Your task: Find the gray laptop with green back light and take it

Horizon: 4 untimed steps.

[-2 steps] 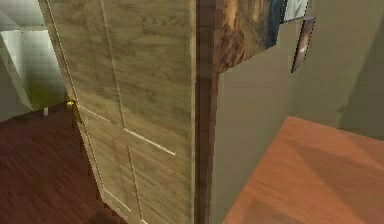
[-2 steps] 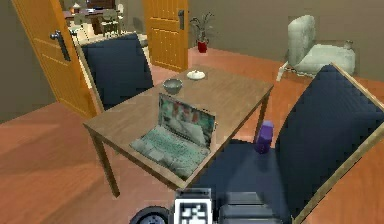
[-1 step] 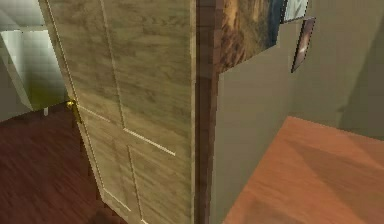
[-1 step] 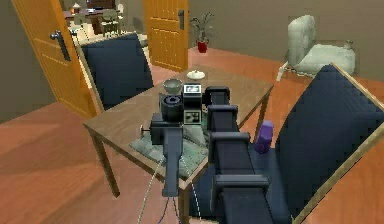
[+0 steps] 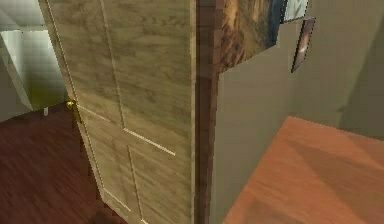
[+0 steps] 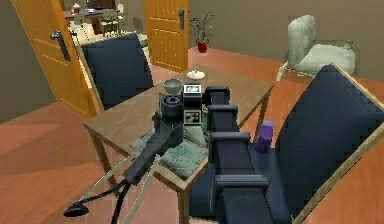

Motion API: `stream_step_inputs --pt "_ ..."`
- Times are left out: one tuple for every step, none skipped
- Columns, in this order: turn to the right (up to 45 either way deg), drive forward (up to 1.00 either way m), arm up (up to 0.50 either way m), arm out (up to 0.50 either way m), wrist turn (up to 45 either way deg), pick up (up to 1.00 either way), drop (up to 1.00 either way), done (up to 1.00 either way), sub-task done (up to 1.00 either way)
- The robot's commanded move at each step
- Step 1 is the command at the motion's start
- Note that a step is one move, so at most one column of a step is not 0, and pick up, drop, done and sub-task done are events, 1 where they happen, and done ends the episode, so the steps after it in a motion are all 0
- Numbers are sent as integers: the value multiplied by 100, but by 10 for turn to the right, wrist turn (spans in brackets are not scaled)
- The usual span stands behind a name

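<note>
On the wooden table (image 6: 120,120) in the arm side view lies a flat grey-green thing (image 6: 186,152) near the front edge; I cannot tell that it is a laptop. The arm (image 6: 232,165) rises from the bottom edge over the table. The gripper (image 6: 105,200) has its dark body beside the white squares, and its thin fingers (image 6: 140,168) slant down-left past the table's corner. One finger ends in a round pad above the floor; the other leaves the picture. It holds nothing.
Two dark blue chairs (image 6: 118,66) (image 6: 325,130) flank the table, which bears a white dish (image 6: 196,74) and a grey cup (image 6: 172,87); a purple thing (image 6: 265,136) is on the right chair. Orange doors (image 6: 48,55), a potted plant (image 6: 203,38), a pale armchair (image 6: 315,45). A wooden door (image 5: 130,100) stands close ahead.
</note>
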Motion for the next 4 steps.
stream_step_inputs --pt "0 0 0 0 450 0 0 0 0" --pt "0 0 0 0 450 0 0 0 0" --pt "0 0 0 0 450 0 0 0 0" --pt "0 0 -30 0 0 0 0 0 0"
